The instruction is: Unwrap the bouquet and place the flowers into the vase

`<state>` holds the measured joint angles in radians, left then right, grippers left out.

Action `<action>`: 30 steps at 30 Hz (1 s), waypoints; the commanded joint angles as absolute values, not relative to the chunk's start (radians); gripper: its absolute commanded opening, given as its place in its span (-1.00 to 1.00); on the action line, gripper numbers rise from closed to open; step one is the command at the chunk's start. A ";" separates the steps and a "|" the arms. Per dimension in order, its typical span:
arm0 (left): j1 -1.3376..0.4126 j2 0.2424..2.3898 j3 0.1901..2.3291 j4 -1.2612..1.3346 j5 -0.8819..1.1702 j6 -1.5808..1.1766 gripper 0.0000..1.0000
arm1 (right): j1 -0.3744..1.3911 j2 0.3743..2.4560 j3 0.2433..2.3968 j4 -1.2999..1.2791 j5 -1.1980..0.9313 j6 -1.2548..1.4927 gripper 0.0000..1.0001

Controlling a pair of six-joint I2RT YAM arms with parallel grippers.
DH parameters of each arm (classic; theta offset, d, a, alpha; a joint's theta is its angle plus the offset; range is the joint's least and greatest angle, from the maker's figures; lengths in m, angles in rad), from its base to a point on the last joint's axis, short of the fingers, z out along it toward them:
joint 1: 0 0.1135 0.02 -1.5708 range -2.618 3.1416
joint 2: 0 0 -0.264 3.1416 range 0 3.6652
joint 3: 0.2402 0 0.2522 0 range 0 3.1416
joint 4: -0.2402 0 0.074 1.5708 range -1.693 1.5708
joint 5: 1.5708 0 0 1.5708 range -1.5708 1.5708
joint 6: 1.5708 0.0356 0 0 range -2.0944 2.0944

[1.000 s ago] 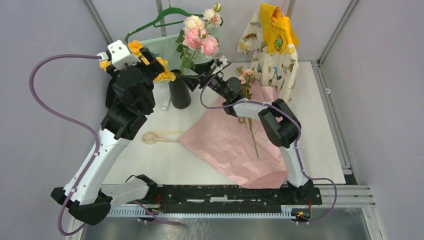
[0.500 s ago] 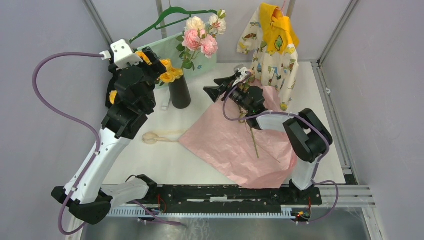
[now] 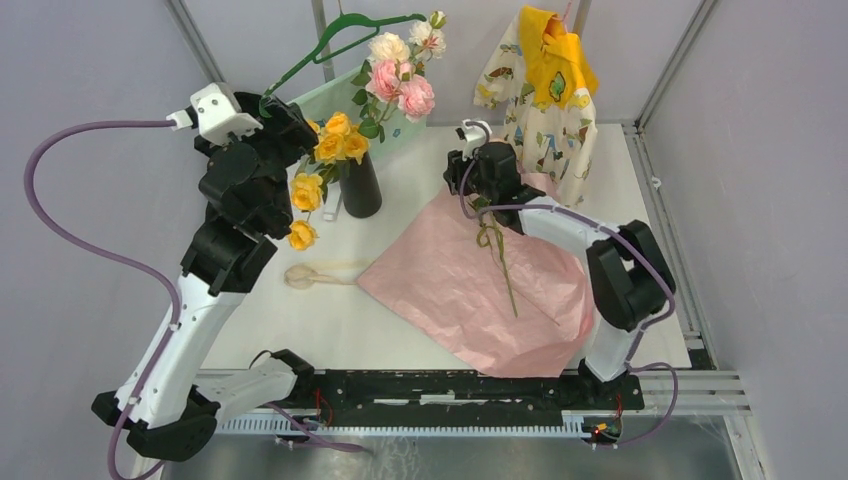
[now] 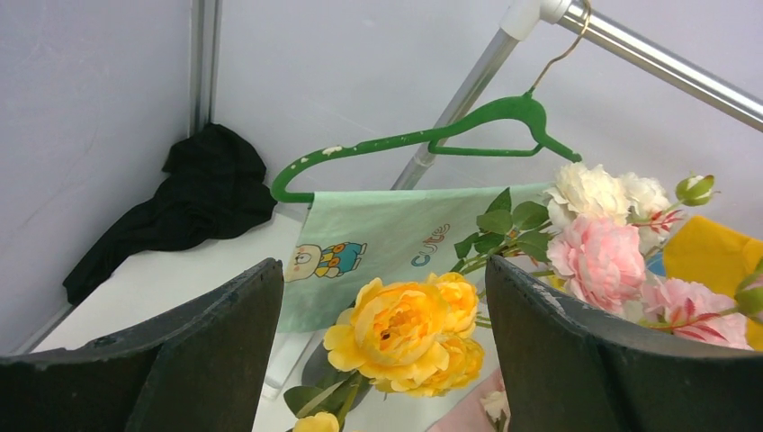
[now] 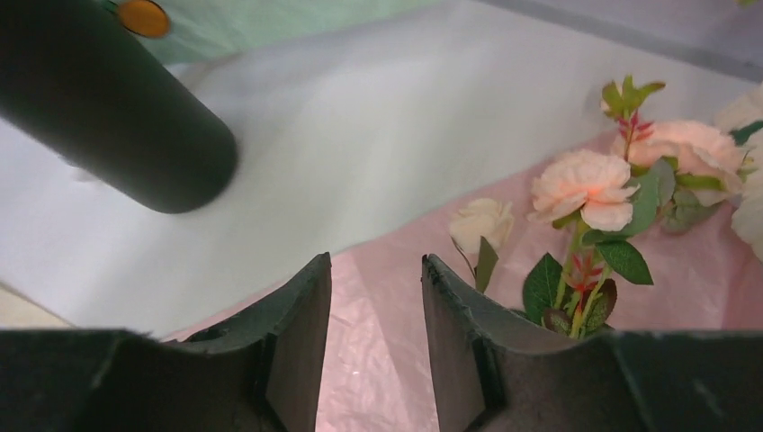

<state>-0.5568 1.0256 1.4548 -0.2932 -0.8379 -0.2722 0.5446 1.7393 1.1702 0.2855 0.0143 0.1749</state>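
The black vase (image 3: pixel 360 190) stands at the back of the table with pink and cream roses (image 3: pixel 400 75) in it. Yellow roses (image 3: pixel 335 142) sit at its mouth and droop down its left side. My left gripper (image 3: pixel 290 118) hangs just left of them, open, with nothing between its fingers; the yellow roses (image 4: pixel 405 333) show beyond the gap. The pink paper (image 3: pixel 470 290) lies spread flat, with a stem (image 3: pixel 503 265) on it. My right gripper (image 5: pixel 376 270) hovers over the paper's far corner, partly open and empty. A peach rose (image 5: pixel 585 184) and a cream bud (image 5: pixel 481 220) lie just right of it.
A beige ribbon (image 3: pixel 320 272) lies left of the paper. A green hanger (image 3: pixel 340 35) with a pale green cloth (image 3: pixel 300 95) and a patterned yellow shirt (image 3: pixel 545 90) hang at the back. A black cloth bundle (image 4: pixel 180 207) sits in the far left corner.
The yellow roses by my left gripper now droop lower at the vase; that arm shifted slightly left. My right gripper swung from the vase to the paper, its jaws narrowing.
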 commanded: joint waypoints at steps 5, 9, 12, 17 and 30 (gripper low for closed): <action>-0.558 1.072 1.529 -0.347 -0.779 -0.331 0.75 | 0.526 2.006 1.438 -0.092 0.030 0.141 -0.07; -0.559 1.065 1.527 -0.349 -0.783 -0.333 0.75 | 0.524 2.064 1.492 -0.151 0.053 0.141 -0.09; -0.559 1.066 1.526 -0.348 -0.785 -0.333 0.75 | 0.522 2.068 1.484 -0.156 0.085 0.137 -0.09; -0.558 1.081 1.525 -0.348 -0.773 -0.339 0.75 | 0.521 2.031 1.456 -0.141 0.102 0.128 -0.10; -0.560 1.086 1.514 -0.348 -0.767 -0.348 0.75 | 0.500 2.049 1.506 -0.217 0.260 0.086 -0.04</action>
<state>-0.5571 1.0863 1.4899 -0.3660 -0.7750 -0.3042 0.5144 2.0579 1.4368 -0.1947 0.1940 0.1116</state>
